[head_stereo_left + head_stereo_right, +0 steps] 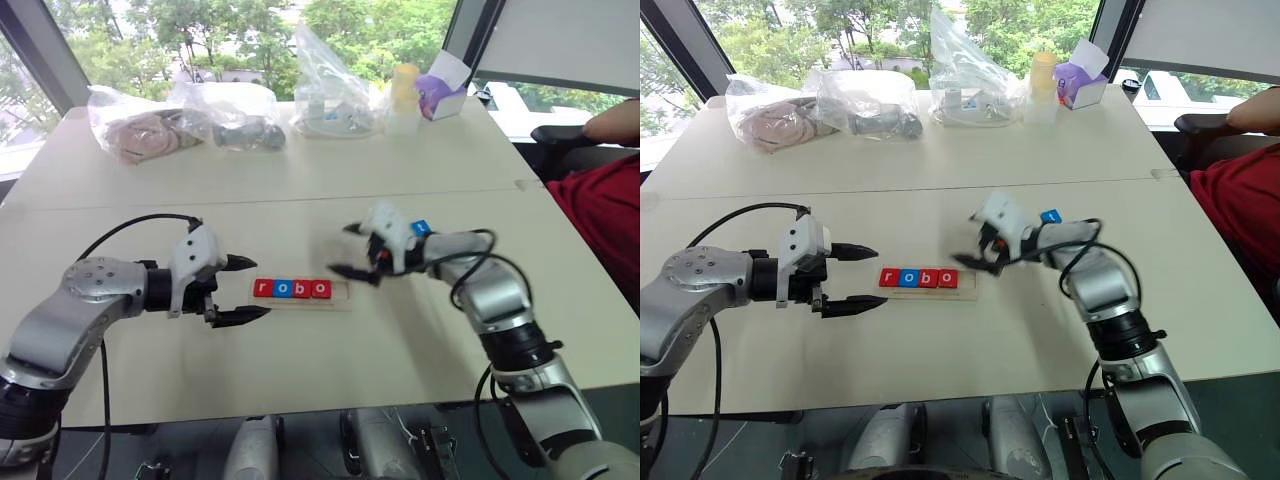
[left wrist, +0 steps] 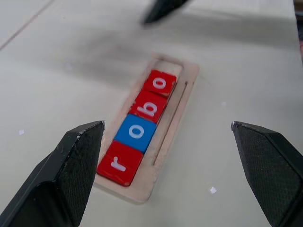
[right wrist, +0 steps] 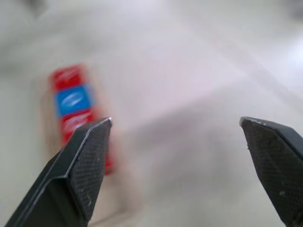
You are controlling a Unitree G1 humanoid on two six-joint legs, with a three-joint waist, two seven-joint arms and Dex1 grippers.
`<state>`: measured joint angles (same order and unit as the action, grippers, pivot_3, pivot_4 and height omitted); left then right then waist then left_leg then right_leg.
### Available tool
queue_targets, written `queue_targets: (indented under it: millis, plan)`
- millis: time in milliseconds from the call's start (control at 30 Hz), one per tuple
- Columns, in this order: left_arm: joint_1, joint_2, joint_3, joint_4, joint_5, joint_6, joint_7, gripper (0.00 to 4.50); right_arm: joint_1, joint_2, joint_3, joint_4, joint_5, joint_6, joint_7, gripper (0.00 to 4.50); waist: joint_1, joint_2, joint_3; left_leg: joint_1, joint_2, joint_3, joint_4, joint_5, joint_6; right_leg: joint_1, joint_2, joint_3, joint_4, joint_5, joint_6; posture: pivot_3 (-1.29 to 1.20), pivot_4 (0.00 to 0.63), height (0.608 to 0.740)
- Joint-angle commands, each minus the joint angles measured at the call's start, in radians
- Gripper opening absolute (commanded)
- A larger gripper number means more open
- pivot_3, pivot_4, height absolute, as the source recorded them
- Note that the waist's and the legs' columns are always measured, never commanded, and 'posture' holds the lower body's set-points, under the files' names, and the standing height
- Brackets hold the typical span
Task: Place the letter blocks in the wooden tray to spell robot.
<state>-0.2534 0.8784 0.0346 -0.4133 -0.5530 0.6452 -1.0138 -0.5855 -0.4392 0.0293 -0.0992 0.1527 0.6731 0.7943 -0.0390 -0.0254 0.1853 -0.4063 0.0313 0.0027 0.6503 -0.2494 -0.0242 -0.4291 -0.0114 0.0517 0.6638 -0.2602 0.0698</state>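
- Between the two grippers lies the wooden tray (image 1: 342, 296), holding four letter blocks (image 1: 292, 289) that read r, o, b, o, so one slot at its right end waits for the last letter.
- Left gripper (image 1: 243, 290) hangs just beside the tray's left end, jaws spread wide and empty, apparently standing by to steady it.
- Right gripper (image 1: 352, 250) sits raised near the tray's right end, jaws released and gripping nothing.
- Just behind the right gripper's wrist, the blue t block (image 1: 421, 228) rests on the table (image 1: 300, 370), likely next to be fetched.
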Motion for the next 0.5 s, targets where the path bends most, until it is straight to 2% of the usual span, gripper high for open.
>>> queue_targets:
  millis: [33, 100, 233, 367, 500]
  plan:
    - [-0.064, -0.049, 0.035, -0.029, -0.062, 0.025, 0.042, 4.50, 0.055, 0.014, -0.145, 0.014, -0.050, 0.057, -0.246, 4.46, 0.006, -0.001, -0.001, 0.000, 0.000, 0.000, 0.000, 0.000, 0.000, 0.000, 0.000, 0.000, 0.000, 0.000, 0.000, 0.00, 0.150, 0.740]
    - [-0.099, -0.080, 0.013, -0.018, -0.071, 0.036, 0.051, 4.50, 0.093, 0.024, -0.171, 0.049, -0.087, 0.057, -0.347, 4.46, 0.007, -0.002, -0.001, 0.000, -0.001, -0.001, 0.000, 0.000, 0.000, 0.001, 0.000, 0.000, 0.000, 0.000, 0.000, 0.00, 0.150, 0.740]
    - [-0.168, -0.131, -0.073, 0.077, 0.004, -0.027, 0.033, 4.50, 0.129, 0.062, -0.166, 0.115, -0.098, 0.009, -0.432, 4.46, -0.007, -0.001, -0.001, 0.001, -0.002, 0.001, -0.001, 0.000, 0.000, 0.000, 0.000, 0.000, 0.000, 0.000, 0.000, 0.00, 0.150, 0.740]
    - [-0.247, -0.224, -0.101, 0.199, 0.053, -0.081, 0.070, 4.50, 0.098, 0.102, -0.166, 0.225, -0.103, -0.064, -0.499, 4.46, -0.017, 0.000, -0.001, 0.003, -0.001, 0.002, -0.001, 0.000, 0.000, 0.000, 0.002, 0.001, 0.001, 0.001, -0.001, 0.00, 0.150, 0.740]
    - [-0.266, -0.279, -0.111, 0.256, 0.100, -0.127, 0.092, 4.50, 0.047, 0.115, -0.160, 0.375, -0.106, -0.165, -0.526, 4.46, -0.019, 0.000, -0.001, 0.002, -0.001, 0.001, -0.001, 0.000, 0.000, 0.000, 0.002, 0.001, 0.001, 0.001, -0.001, 0.00, 0.150, 0.740]
